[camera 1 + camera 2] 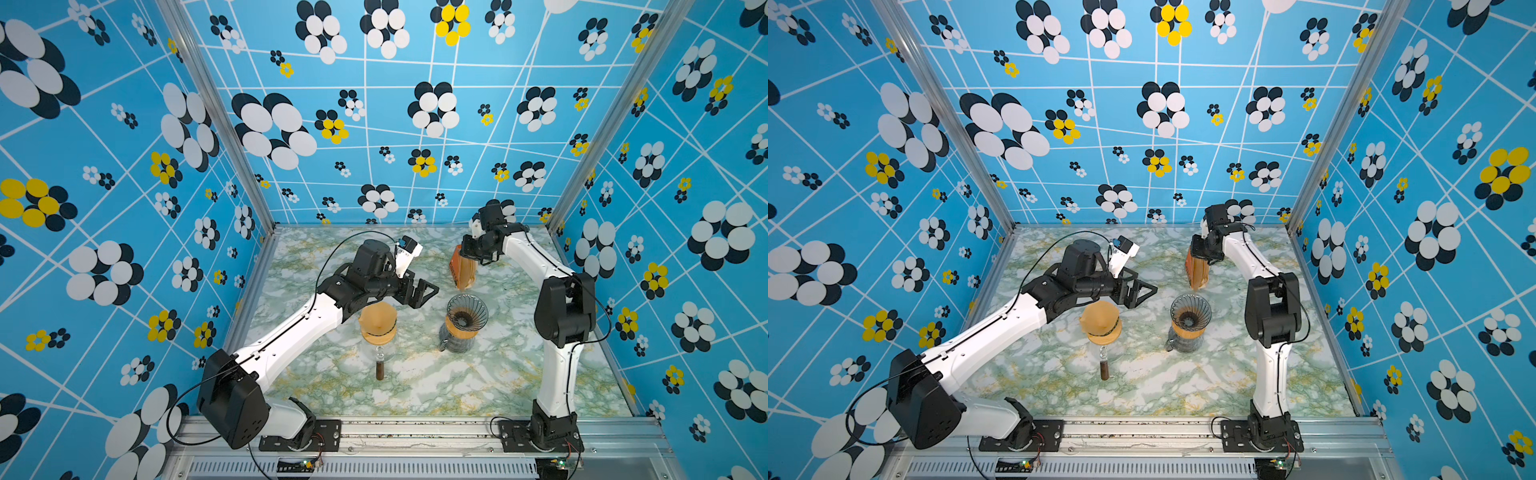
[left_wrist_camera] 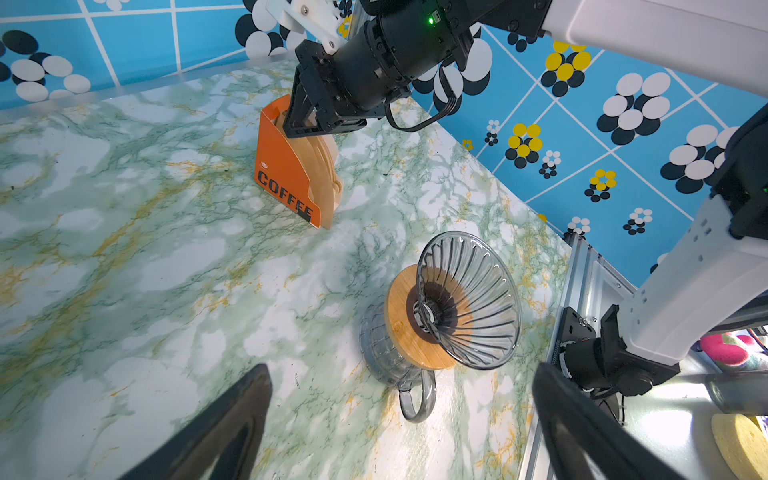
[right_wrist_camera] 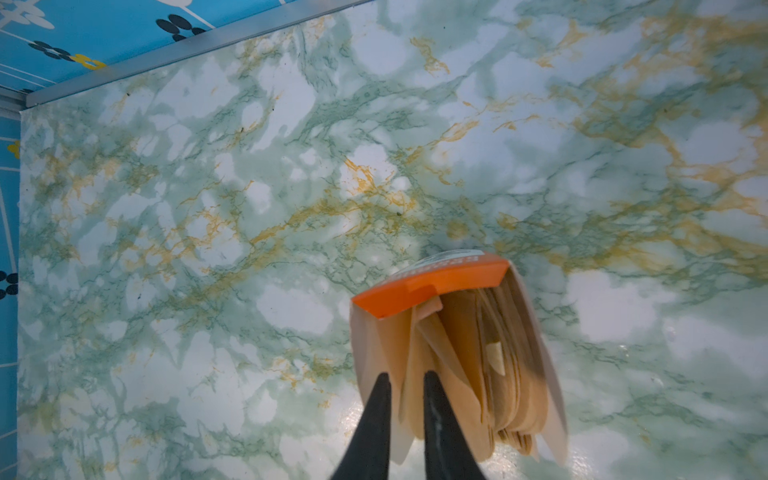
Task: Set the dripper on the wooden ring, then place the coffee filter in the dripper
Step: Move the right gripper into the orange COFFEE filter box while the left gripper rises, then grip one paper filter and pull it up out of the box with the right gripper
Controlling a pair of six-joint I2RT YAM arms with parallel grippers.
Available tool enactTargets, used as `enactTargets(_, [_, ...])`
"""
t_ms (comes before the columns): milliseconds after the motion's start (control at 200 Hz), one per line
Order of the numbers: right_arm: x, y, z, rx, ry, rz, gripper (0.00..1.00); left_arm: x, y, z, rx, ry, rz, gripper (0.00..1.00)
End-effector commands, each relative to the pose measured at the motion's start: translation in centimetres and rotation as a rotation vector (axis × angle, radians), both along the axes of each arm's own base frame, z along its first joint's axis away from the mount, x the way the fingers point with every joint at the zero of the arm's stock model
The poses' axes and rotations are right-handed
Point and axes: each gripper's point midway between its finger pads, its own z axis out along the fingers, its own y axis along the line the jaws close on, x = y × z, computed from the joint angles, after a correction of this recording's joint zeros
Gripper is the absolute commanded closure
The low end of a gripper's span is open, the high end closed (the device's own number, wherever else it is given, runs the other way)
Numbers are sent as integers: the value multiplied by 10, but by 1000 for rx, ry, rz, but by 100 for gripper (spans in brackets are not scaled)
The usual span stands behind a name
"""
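Right tool (image 3: pixel 407 376) narrowed onto one coffee filter (image 3: pixel 404 336) in orange holder (image 3: pixel 432 282); left tool (image 1: pixel 426 296) wide open near dripper (image 2: pixel 469 299).

A green-and-gold marbled table (image 1: pixel 419 386) stands within blue walls (image 1: pixel 374 129) printed with black, white and yellow flowers, and past its front edge lie a yellow sponge (image 2: pixel 742 444) and something pink (image 2: pixel 725 351).
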Motion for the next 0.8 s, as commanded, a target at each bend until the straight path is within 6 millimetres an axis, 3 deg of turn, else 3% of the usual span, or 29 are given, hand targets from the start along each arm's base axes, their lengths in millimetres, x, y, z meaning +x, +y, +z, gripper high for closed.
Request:
enactTargets(0, [-1,-4,-11,-31,35,5,82,-1,0,5,-1,-36,-5,1])
enactTargets(370, [4,-2,-17,-43,37,17,92,-1,-3,2,-7,-11,-11,1])
enactTargets(795, [-21,-11,37,-98,-54,18,99,-7,-1,13,-25,-39,-16,1])
